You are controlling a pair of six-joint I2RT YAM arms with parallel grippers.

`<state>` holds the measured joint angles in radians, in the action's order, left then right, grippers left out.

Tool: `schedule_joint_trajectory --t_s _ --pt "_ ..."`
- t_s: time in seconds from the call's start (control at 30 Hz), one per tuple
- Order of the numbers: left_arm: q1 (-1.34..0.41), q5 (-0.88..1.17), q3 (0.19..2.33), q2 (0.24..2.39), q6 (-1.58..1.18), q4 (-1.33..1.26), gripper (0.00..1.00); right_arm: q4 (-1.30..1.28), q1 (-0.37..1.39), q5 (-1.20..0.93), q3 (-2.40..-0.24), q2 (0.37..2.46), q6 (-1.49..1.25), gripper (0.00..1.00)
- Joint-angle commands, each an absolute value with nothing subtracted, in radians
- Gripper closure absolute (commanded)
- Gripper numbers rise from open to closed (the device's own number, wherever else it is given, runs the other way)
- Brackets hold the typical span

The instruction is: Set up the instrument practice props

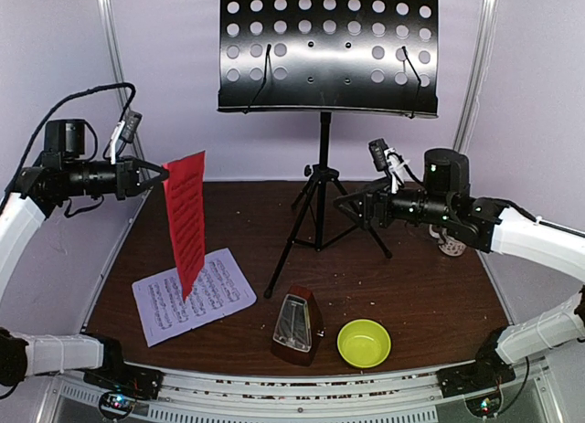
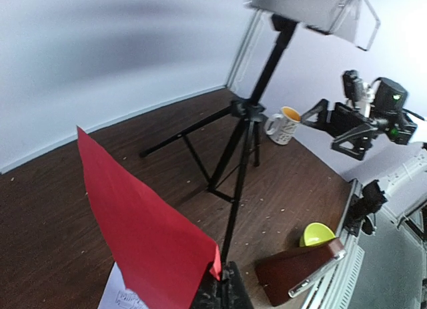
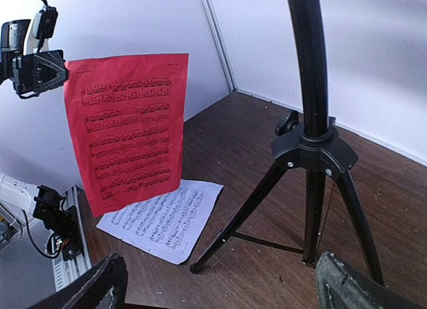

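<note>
**Stand on table, red sheet held aloft by left gripper**

Table: dark brown, filling the middle of the top view. Stand: upright at centre, its tripod feet on the table and its perforated black desk at the upper centre of the frame, with nothing resting on it. Red sheet: hangs in the air at centre left, pinched at its top corner; in the right wrist view its printed side shows, and its lower edge overlaps the white sheet. White sheet: lies flat at lower left. Left gripper: at upper left, clamped on the red sheet's corner. Right gripper: right of the stand's pole, level with the tripod hub, fingers spread wide and grasping nothing. Metronome: upright at lower centre, just beside the bowl. Bowl: yellow-green, lower centre right. Mug: behind the stand's legs in the left wrist view.
</note>
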<state>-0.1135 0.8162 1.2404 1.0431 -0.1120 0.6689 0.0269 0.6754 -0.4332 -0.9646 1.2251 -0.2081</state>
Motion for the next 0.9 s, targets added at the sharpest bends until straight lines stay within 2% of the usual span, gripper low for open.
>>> schedule_joint_trajectory --t_s 0.0,0.23,0.57,0.87 --pt "-0.173 0.902 1.342 1.002 -0.067 0.799 1.0 0.111 0.694 -0.477 -0.998 1.231 -0.196 0.01" --pt "-0.311 0.887 1.573 1.051 -0.067 0.947 1.0 0.208 0.721 -0.516 -1.018 1.272 -0.219 0.03" --pt "-0.577 0.856 1.918 1.228 -0.035 1.118 1.0 0.364 0.784 -0.617 -1.078 1.368 -0.249 0.03" --pt "-0.688 0.94 2.048 1.323 -0.062 1.118 1.0 0.472 0.814 -0.659 -1.06 1.391 -0.296 0.02"
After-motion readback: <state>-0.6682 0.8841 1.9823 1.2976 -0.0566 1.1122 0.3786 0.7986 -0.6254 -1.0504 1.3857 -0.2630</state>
